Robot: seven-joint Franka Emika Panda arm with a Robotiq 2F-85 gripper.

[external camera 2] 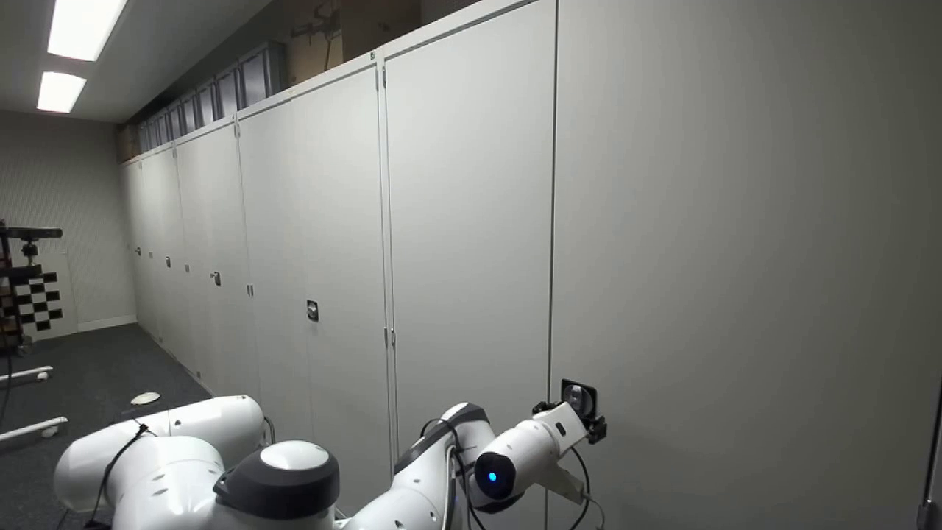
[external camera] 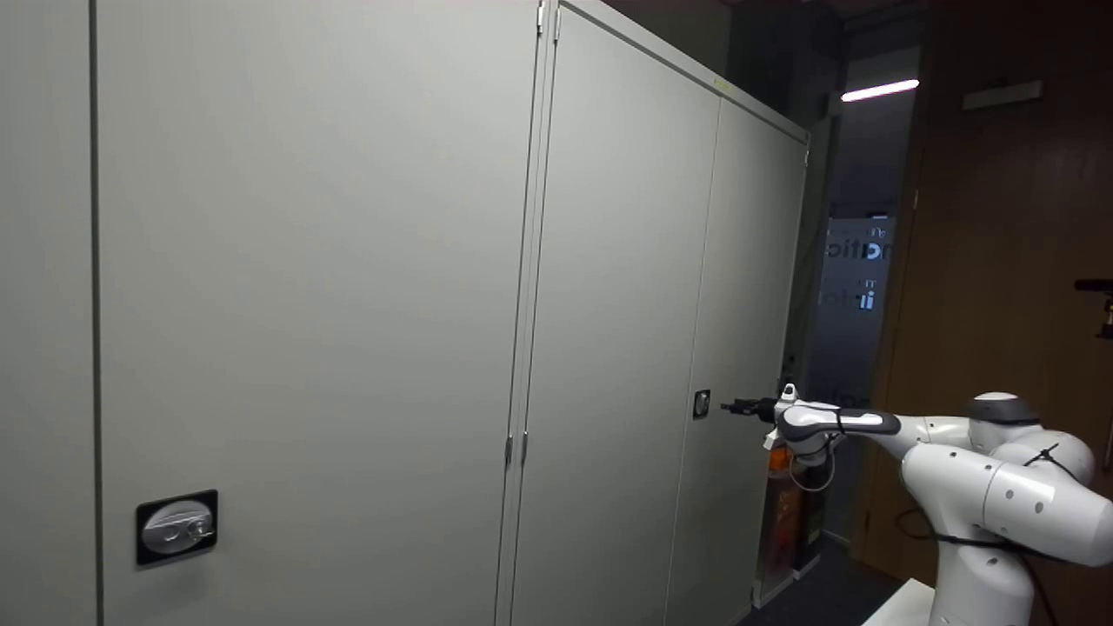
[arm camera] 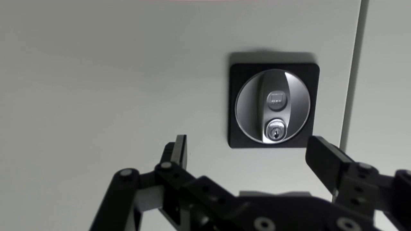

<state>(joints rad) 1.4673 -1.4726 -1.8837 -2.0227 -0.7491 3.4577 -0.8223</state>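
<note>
Lock handle (arm camera: 273, 106), silver and round with a raised ridge (arm camera: 276, 114), is sitting on a black square backplate (arm camera: 237, 139) in a grey cabinet door (arm camera: 128, 96), close by the seam (arm camera: 353, 80) with the neighbouring door (arm camera: 385, 96), presumably because fastening is happening at that edge. Ridge is running near upright; key cylinder (arm camera: 276, 132) is occupying one end, probably so that turning and locking are sharing one place. A similar lock (external camera: 178, 526), well apart in an exterior view, is showing its ridge lying crosswise, so likely is resting at another setting. Hand (arm camera: 247, 147) is facing the door with fingers (arm camera: 179, 149) well apart, holding nothing; in the wrist view their span is taking in the handle's width, seemingly enough to clear it. Gap is showing between fingertips (external camera: 733, 406) and backplate in an exterior view, so no contact. Arm (external camera: 956, 487) is carrying the hand roughly level, apparently because the handle is facing outward from an upright door.
</note>
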